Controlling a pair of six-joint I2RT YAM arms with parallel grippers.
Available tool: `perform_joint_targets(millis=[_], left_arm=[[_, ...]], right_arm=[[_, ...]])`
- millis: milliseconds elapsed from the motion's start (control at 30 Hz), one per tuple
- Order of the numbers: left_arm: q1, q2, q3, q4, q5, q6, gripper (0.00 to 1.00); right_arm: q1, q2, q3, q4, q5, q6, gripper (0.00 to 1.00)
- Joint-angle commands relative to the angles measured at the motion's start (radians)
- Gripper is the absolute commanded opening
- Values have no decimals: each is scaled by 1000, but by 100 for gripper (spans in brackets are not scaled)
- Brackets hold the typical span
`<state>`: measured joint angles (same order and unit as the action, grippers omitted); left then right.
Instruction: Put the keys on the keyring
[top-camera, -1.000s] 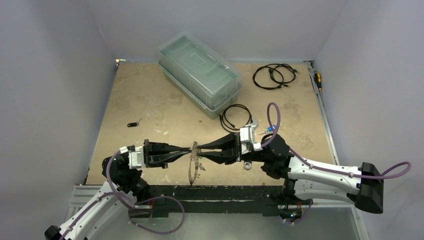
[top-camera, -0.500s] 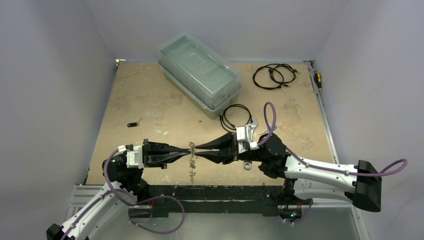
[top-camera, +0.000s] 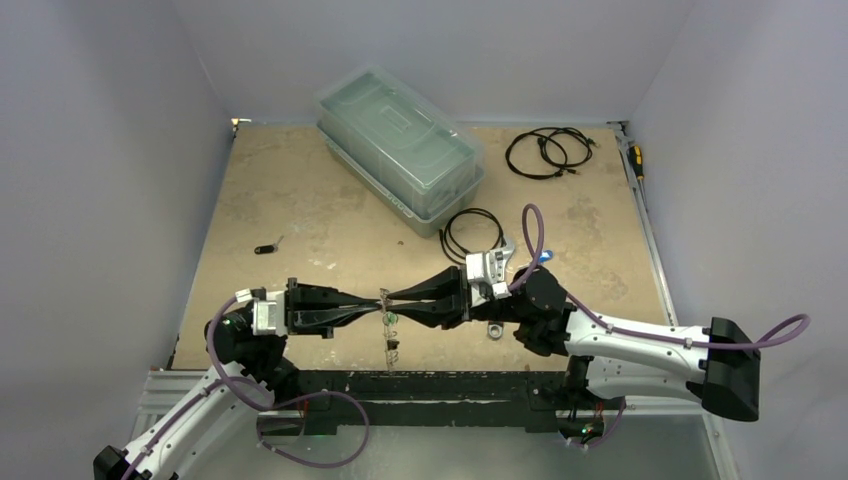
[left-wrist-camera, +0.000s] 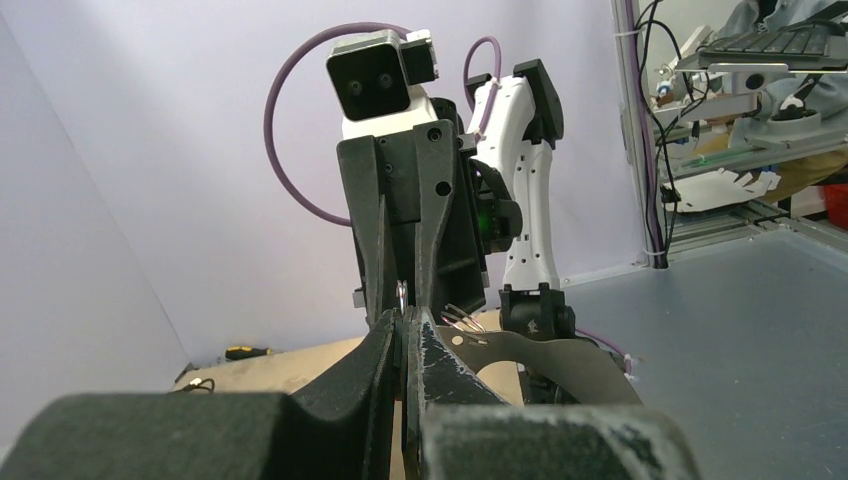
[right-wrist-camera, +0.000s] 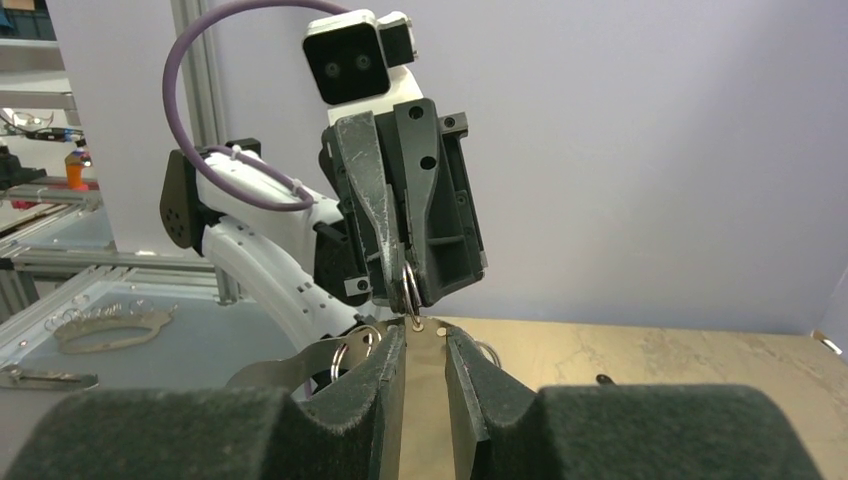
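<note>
Left gripper (top-camera: 377, 305) is pinched tight on the keyring (top-camera: 387, 338), which hangs below its tips. Right gripper (top-camera: 393, 303) meets it tip to tip, jaws narrow; cannot tell if it grips anything. Black-tagged key (top-camera: 265, 249) lies well apart, farther left.

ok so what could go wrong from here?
Left claw pinches a small metal ring at its very tips, nose to nose with the right claw: a nudge could knock it loose. The thin silvery-grey metal loop dangles near the tan table's front edge: dropped, it may fall off.
</note>
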<state>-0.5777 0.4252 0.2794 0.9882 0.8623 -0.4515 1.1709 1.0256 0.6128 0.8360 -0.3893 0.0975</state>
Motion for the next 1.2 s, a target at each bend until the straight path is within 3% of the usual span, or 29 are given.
perform_joint_targets(millis=[0, 933, 1033, 1167], left_arm=[[7, 6, -3, 64, -2, -12, 0], [15, 17, -2, 64, -5, -18, 0], [16, 20, -2, 65, -5, -18, 0], [18, 21, -2, 63, -5, -18, 0]], right_arm=[[-3, 6, 35, 47, -28, 11, 24], [-2, 37, 54, 106, -70, 26, 22], [-3, 53, 61, 113, -74, 30, 18], [-2, 62, 64, 123, -84, 36, 5]])
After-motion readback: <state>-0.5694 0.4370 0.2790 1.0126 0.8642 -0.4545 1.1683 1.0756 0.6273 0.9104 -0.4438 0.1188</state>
